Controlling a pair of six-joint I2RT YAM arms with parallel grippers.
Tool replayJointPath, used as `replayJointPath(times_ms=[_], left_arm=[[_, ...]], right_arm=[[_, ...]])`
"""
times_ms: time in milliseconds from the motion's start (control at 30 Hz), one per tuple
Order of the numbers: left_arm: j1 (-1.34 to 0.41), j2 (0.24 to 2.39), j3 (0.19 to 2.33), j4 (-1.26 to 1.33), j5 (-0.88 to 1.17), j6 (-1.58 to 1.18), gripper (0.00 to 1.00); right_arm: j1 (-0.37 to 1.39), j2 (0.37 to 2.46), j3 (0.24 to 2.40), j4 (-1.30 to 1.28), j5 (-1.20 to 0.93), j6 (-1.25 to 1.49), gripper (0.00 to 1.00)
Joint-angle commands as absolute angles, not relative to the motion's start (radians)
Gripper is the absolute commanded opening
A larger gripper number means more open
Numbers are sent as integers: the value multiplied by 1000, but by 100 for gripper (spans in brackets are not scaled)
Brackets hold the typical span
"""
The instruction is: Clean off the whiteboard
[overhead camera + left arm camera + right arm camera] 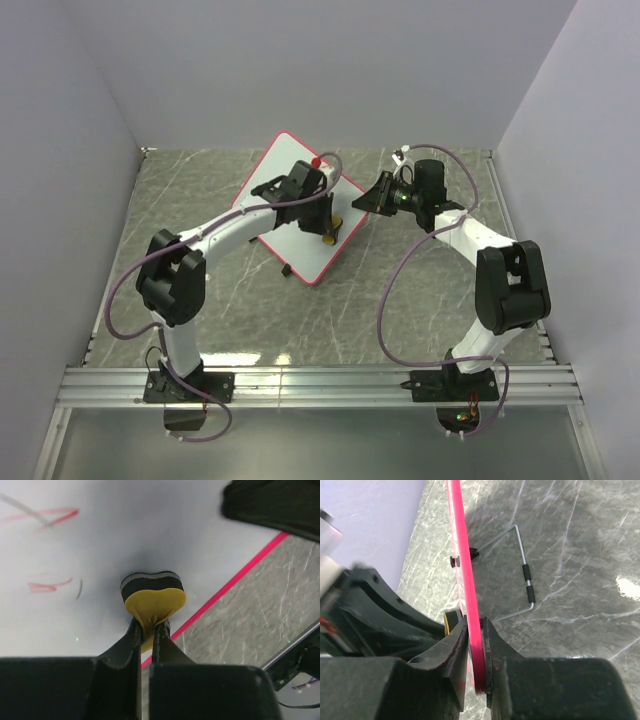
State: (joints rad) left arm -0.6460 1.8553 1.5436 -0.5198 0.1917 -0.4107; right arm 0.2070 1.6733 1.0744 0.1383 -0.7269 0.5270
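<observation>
From above, the whiteboard (300, 250) stands tilted, corner-on, near the middle of the counter's (200, 190) far edge; my left gripper (328, 218) is over its face, my right gripper (366, 197) at its right corner.

Left wrist: my left gripper (149, 627) is pinched almost closed on the soft yellow tab of a heart-shaped eraser (152, 597); its dark felt layers lie against the glossy white face, with red pen strokes (50, 517) up-left; the thin pink frame borders grey marbled stone.

Right wrist: my right gripper (476, 625) clamps the board's pink-red edge; a bent wire stand (525, 570) with black sleeves props it behind.
</observation>
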Motion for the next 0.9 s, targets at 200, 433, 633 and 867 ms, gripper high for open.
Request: replayJointPath(times_ms=[200,433,633,867], left_arm=[[-497,1853,1511,-517,152,-457,0],[-390,1914,1497,-509,101,-430,0],[-535,1890,1499,-477,138,-434,0],[-669,1904,1638,-492,198,-445,0]], right_arm=[[250,1704,1025,-28,-669,453,0],[250,1697,1022,-34,-667,451,0],[252,1698,1023,-41,-664,446,0],[252,1712,1032,-32,-669,454,0]])
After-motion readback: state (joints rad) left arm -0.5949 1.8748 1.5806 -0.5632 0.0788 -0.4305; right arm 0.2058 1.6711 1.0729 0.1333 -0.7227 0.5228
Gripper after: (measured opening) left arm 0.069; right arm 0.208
